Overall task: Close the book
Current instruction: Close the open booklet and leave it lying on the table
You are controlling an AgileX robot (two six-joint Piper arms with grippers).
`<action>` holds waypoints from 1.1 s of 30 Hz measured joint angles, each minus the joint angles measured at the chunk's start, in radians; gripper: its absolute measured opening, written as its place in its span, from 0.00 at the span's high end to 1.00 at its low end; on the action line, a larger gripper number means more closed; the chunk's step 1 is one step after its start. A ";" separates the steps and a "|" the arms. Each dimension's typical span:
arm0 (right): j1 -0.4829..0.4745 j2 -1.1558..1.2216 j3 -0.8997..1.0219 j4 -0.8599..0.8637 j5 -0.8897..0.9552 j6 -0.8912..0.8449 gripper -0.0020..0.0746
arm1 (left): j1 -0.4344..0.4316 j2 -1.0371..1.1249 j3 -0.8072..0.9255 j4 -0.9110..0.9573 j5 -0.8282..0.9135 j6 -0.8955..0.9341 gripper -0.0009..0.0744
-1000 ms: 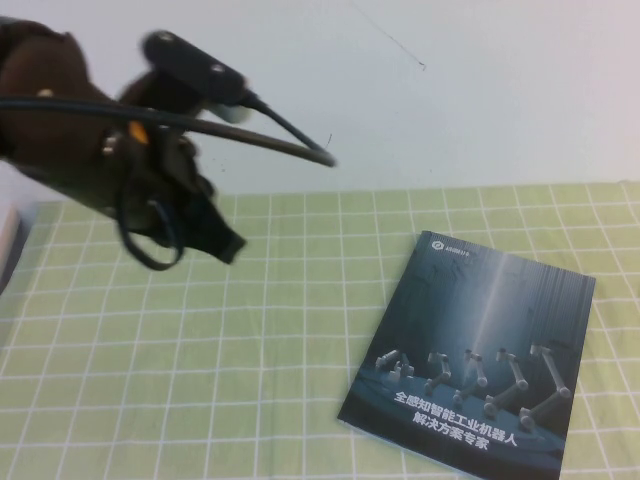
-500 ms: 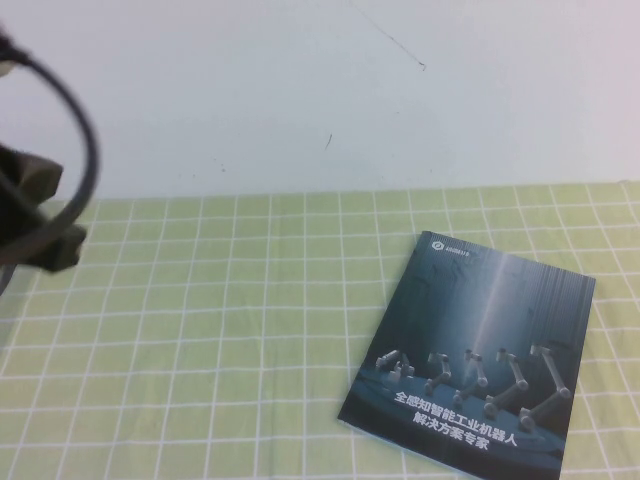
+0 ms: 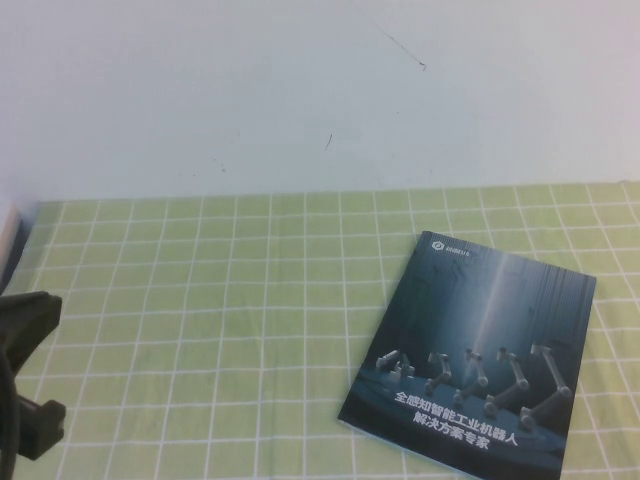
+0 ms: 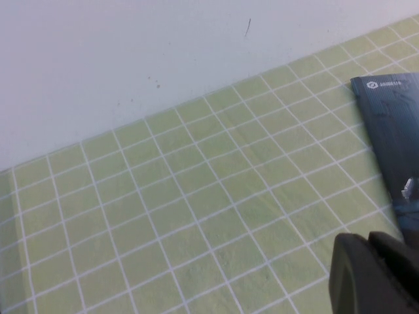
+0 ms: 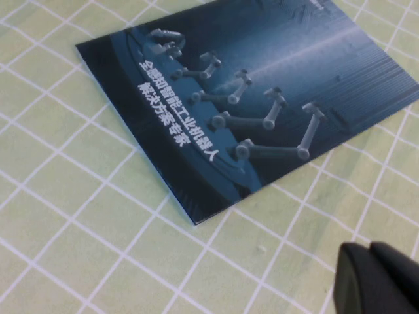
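The book (image 3: 475, 355) lies closed and flat on the green checked cloth at the right, dark blue cover with robot arms and white lettering facing up. It also shows in the right wrist view as the book (image 5: 262, 98) and, by one corner, in the left wrist view as the book (image 4: 393, 124). My left gripper (image 4: 370, 245) is shut and empty, over the cloth well to the left of the book. My right gripper (image 5: 371, 252) is shut and empty, over bare cloth just off the book's near edge. Neither touches the book.
The green cloth (image 3: 230, 330) ends at a pale wall (image 3: 300, 90) behind. A dark part of my left arm (image 3: 25, 400) shows at the lower left edge. A white object (image 3: 8, 235) sits at the far left edge.
My left arm has swung down from the upper left of the high view to its lower left edge. The book has not moved.
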 joint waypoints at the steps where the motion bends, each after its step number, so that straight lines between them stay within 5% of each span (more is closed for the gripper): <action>1: 0.000 -0.001 0.000 0.002 0.000 0.000 0.98 | 0.000 -0.002 0.002 0.000 -0.001 0.000 0.99; 24: -0.002 -0.002 0.001 0.004 0.000 0.002 0.98 | 0.005 -0.015 0.017 0.019 -0.002 0.000 0.99; 33: -0.002 -0.002 0.001 0.019 0.000 0.002 0.98 | 0.224 -0.291 0.242 0.059 -0.208 -0.005 0.99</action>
